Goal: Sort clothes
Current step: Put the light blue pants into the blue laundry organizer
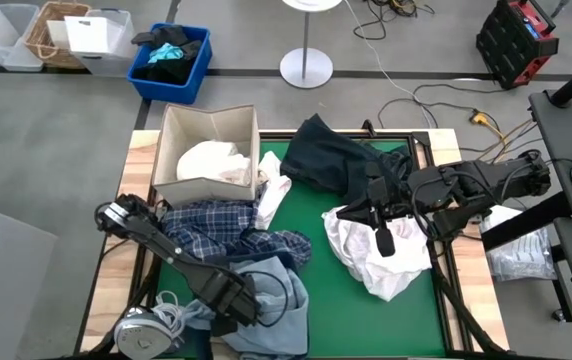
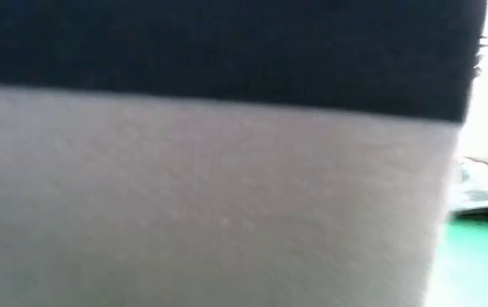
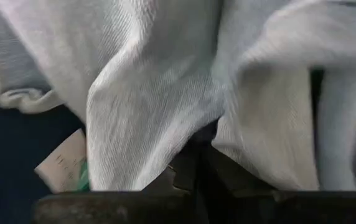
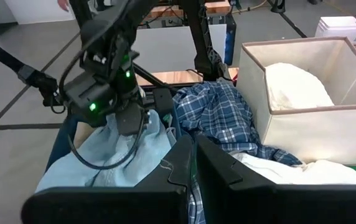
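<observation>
Pale blue-white cloth (image 3: pixel 165 81) fills almost the whole picture, hanging in soft folds. At the bottom middle, the left pincer (image 3: pixel 196 180) shows as two dark fingers (image 3: pixel 234 177) pressed close together, and the cloth drapes right over them. At the lower left a small paper tag (image 3: pixel 63 163) pokes out from under the cloth. Beside it, at the left edge, is something dark blue (image 3: pixel 10 162).

Crumpled clothes (image 1: pixel 266 250) heaped on mat, white shirt (image 1: pixel 211 160) in box
</observation>
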`<move>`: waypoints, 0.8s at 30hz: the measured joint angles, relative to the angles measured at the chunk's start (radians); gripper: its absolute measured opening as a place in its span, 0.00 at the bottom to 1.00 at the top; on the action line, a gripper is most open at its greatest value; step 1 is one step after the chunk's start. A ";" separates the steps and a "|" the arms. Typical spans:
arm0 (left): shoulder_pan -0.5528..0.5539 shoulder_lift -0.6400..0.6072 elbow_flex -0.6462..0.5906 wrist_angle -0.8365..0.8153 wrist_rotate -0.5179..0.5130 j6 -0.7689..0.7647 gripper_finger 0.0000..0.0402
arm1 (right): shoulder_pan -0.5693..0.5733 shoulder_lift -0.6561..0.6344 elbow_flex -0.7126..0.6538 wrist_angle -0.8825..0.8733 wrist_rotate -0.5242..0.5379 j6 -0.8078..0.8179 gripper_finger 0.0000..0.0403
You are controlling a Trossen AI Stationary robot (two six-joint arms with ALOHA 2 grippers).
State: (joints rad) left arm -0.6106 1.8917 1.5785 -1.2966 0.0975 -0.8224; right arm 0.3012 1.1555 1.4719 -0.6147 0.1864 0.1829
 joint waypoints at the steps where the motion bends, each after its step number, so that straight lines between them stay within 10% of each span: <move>1: 0.000 0.002 -0.015 0.018 0.000 -0.002 0.00 | 0.000 0.000 0.000 0.001 0.000 0.000 0.03; 24: -0.002 0.006 -0.053 0.129 -0.052 0.047 0.00 | 0.000 0.012 0.000 0.029 0.052 0.042 0.03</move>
State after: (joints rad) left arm -0.6128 1.8977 1.5251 -1.1676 0.0455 -0.7754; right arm 0.3008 1.1671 1.4723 -0.5853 0.2382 0.2251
